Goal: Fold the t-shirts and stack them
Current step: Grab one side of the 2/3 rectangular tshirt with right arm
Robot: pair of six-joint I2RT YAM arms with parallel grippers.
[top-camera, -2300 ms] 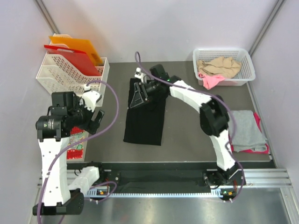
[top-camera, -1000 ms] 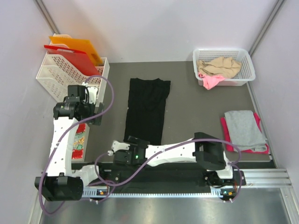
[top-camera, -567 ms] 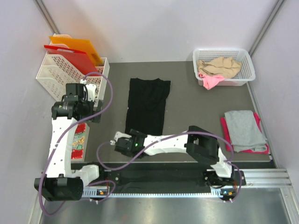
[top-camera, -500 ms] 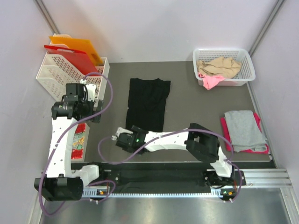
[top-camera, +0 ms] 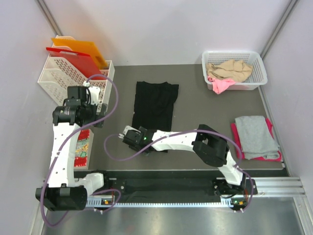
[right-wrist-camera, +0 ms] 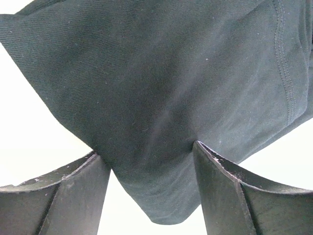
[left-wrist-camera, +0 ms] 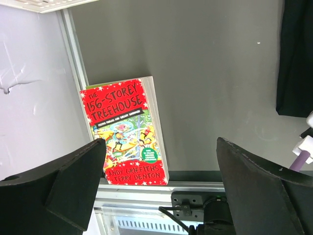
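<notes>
While closing right jaws on black t-shirt [top-camera: 154,105], holds left jaws wide; beige shirt [top-camera: 230,70], pink shirt [top-camera: 221,86] inside white basket [top-camera: 234,53].

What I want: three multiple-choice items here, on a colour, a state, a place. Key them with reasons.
1. The top t-shirt at the right is: A black; B grey; C beige.
2. The left gripper is: A open, empty; B shut on the top t-shirt; C fully shut.
3. The book lies: A on the top t-shirt; B in the left gripper; C on the table, left edge.
B: grey shows uppermost. A: a wide gap in its wrist view. C: it lies flat on the dark surface.
</notes>
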